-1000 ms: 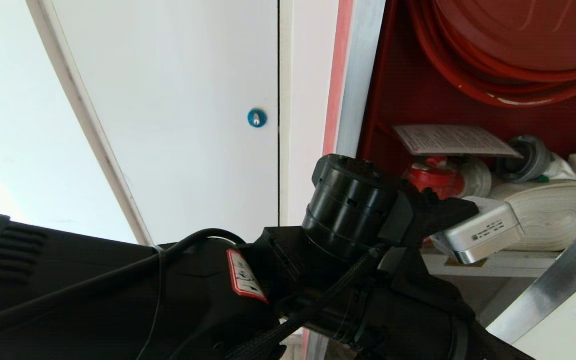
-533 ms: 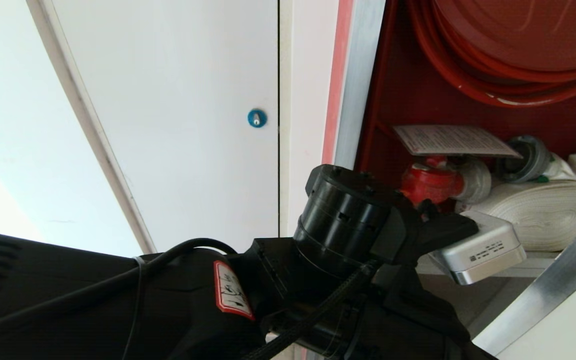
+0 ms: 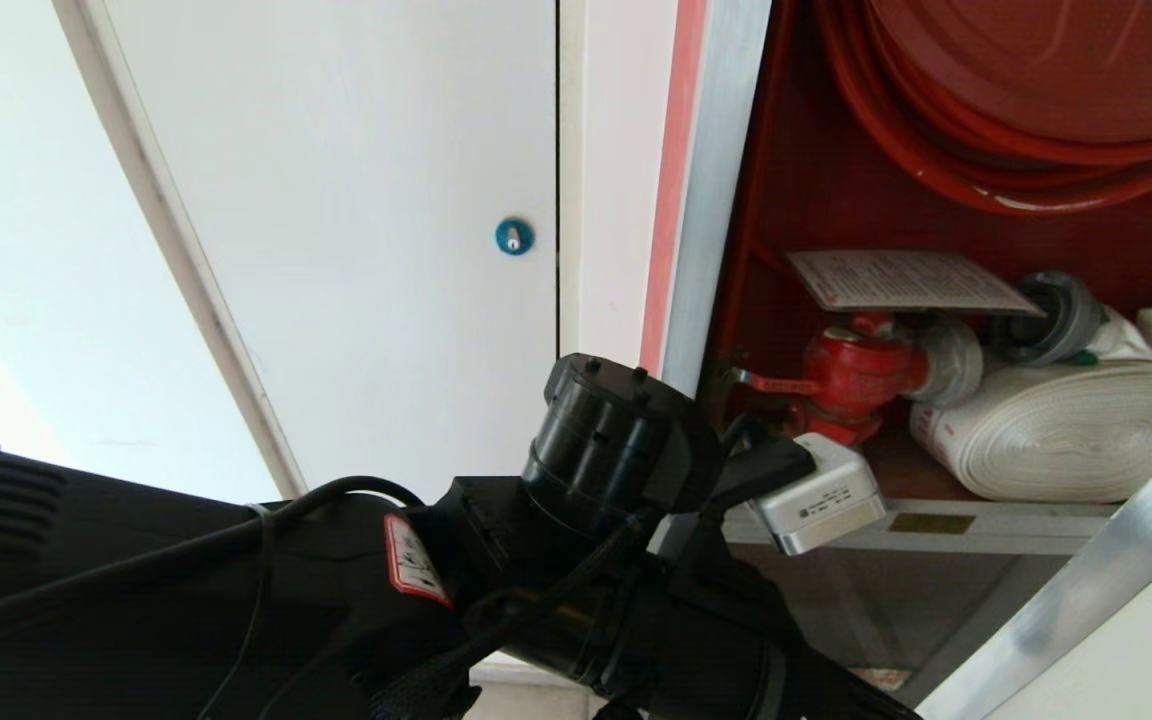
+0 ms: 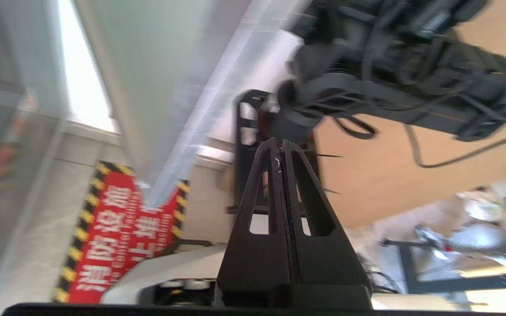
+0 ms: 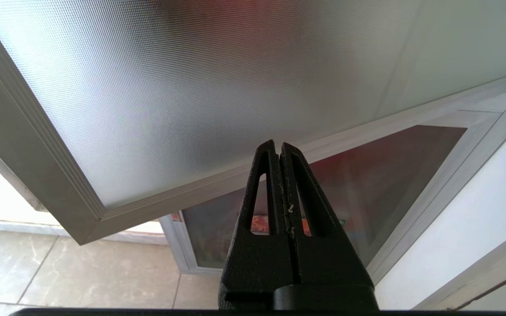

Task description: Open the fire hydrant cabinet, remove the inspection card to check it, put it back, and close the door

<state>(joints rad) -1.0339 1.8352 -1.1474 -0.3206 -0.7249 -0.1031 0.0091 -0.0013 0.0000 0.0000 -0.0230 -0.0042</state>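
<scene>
Cabinet [image 3: 796,200] is standing open. Card [image 3: 906,281] is lying inside, resting flat above the red valve [image 3: 851,375], beside the rolled white hose [image 3: 1066,430] and below the red reel [image 3: 1026,90]. Left gripper [image 4: 280,151] fingers [image 4: 264,206] are clenched on nothing, well away from the card. Right gripper [image 5: 278,149] fingers are pressed together, empty, pointing at the frosted door [image 5: 191,87].

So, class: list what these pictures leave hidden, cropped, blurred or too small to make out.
- Thin white printed inspection card, head view: text too small to read.
- Red hose reel, head view: cut off by the top edge.
- Red floor sign with yellow-black border, left wrist view: blurred, partly hidden behind the silver-framed door.
</scene>
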